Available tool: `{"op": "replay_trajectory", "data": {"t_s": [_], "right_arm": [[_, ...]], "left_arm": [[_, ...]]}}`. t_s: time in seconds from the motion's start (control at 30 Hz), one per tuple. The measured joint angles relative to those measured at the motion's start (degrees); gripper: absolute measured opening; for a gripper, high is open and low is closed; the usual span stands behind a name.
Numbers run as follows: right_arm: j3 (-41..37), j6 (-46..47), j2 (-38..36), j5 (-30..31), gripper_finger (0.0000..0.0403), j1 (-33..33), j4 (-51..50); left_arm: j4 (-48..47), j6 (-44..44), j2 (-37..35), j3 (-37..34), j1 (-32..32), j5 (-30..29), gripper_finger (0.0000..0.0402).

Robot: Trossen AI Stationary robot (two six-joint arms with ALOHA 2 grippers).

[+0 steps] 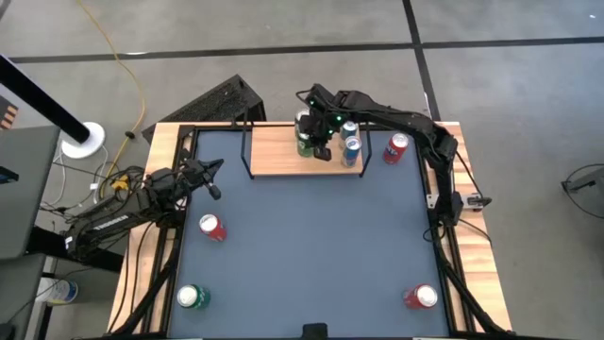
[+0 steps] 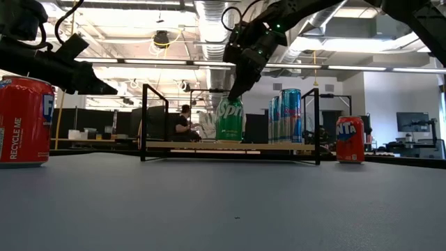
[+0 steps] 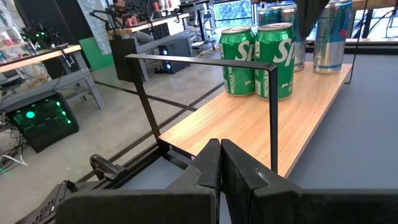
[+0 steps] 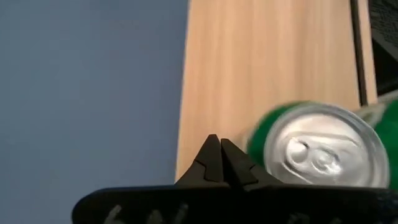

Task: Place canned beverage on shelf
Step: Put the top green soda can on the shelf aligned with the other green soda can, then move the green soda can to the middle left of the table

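we see the right gripper (image 1: 326,142) hanging over the shelf (image 1: 274,161) at the far edge of the table (image 1: 311,255), its fingers pressed together and holding nothing. just beside its tip stands a green can (image 2: 229,120), upright on the wood; from the right wrist the can's silver top (image 4: 320,146) shows next to the closed fingertips, not between them. a second green can (image 3: 237,60) stands touching the first, and three blue cans (image 1: 351,144) stand to their right on the same board, so the shelf's right half is crowded while its left half lies bare. we judge the placing step for this green can to be done, or all but done, with the arm poised over it.

the left gripper (image 1: 213,178) waits near the shelf's left end, also fully closed and empty. still on the table are a red can (image 1: 395,148) just right of the shelf, another red can (image 1: 212,227) on the left, a green can (image 1: 192,297) at the near left and a red one (image 1: 421,297) at the near right.

the next move, as we read it, calls for the right arm to lift clear without nudging the standing cans, then open its fingers over a can on the table, likely the red one nearest the shelf.
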Motion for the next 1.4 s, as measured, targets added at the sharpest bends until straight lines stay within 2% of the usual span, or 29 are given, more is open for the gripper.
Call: {"op": "replay_trajectory", "data": {"t_s": [0.17, 0.3, 0.57, 1.4], "right_arm": [[-0.1, -0.1, 0.0, 0.7, 0.0000, 1.2, 0.1], [-3.0, 0.1, 0.1, 4.3, 0.0000, 1.2, 2.2], [-8.1, 0.9, 0.1, 7.4, 0.0000, 0.4, 7.4], [-8.0, 0.9, -0.7, 7.5, 0.0000, 1.0, 6.6]], "left_arm": [[0.0, 0.0, 0.0, 0.0, 0.0, 0.0, 0.0000], [0.0, 0.0, 0.0, 0.0, 0.0, 0.0, 0.0000], [0.0, 0.0, 0.0, 0.0, 0.0, 0.0, 0.0000], [0.0, 0.0, 0.0, 0.0, 0.0, 0.0, 0.0000]]}}
